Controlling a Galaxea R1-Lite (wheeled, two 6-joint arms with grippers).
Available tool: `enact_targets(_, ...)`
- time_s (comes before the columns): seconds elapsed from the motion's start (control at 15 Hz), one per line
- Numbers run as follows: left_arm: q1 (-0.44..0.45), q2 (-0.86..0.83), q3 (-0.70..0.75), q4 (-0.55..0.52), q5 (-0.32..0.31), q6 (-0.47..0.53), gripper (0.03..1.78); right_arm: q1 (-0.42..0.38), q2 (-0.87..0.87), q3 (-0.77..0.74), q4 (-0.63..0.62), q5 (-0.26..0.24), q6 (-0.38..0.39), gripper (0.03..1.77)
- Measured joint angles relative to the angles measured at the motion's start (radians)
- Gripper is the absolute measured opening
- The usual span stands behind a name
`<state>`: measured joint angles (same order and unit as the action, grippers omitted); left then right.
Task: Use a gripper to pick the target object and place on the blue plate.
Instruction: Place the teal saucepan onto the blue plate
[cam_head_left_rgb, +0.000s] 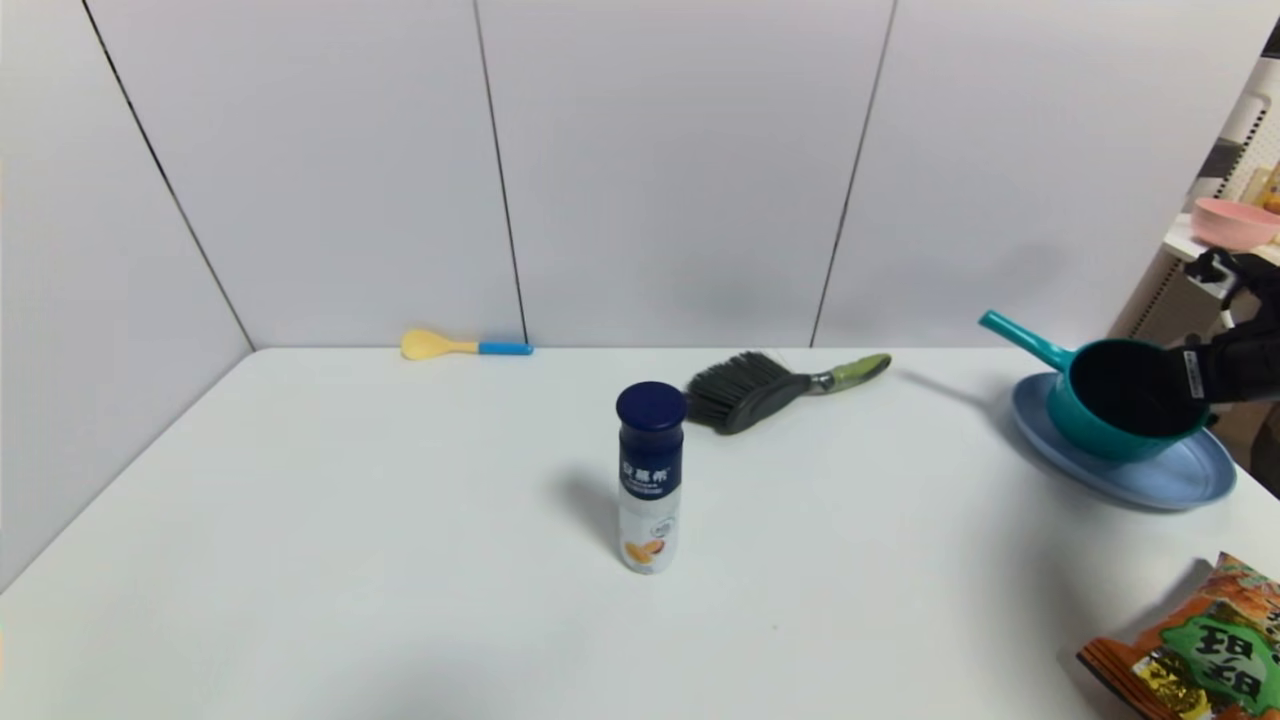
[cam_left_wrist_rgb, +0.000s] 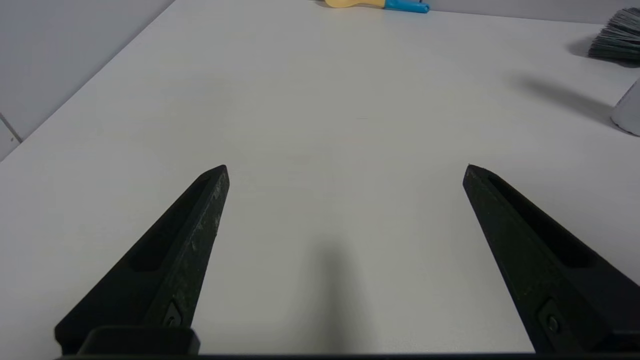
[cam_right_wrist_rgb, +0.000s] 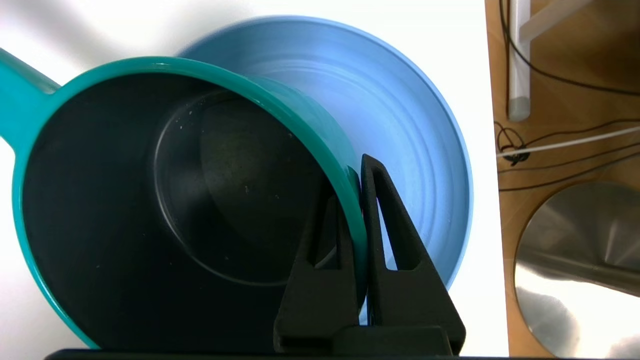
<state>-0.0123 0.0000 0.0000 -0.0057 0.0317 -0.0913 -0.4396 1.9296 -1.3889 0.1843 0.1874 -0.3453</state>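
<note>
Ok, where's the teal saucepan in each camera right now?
Head view: saucepan far right, over the blue plate, right gripper on its rim.
Left wrist view: not in it.
Right wrist view: saucepan fills about the left half of the frame, rim pinched.
Shared landmark: the blue plate, in head and right wrist views.

— Where do I have the right gripper?

— Out at my far right, arm reaching in from that edge in the head view. Its jaws are pinched nearly together on the teal saucepan wall, one finger inside against the black lining, the other outside. The wrist camera looks straight down past both fingers.

— And the left gripper?

— I have it low over the surface, tilted forward, jaws spread wide with nothing between them. Both dark fingers point ahead. That arm does not show in the head view.
</note>
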Motion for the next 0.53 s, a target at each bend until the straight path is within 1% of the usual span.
enact_targets(0.13,0.0,0.0,0.0,0.0,0.0,0.0,1.69,-0.005,0.008,0.0,-0.002,0.0,0.0,0.48)
enact_targets(0.27,0.0,0.0,0.0,0.0,0.0,0.0,1.69,-0.014,0.013,0.0,-0.004,-0.001,0.001,0.76)
enact_targets(0.33,0.0,0.0,0.0,0.0,0.0,0.0,1.69,-0.016,0.014,0.001,-0.004,-0.001,0.002,0.88)
enact_targets(0.53,0.0,0.0,0.0,0.0,0.0,0.0,1.69,-0.024,-0.001,0.003,0.0,0.0,0.004,1.14)
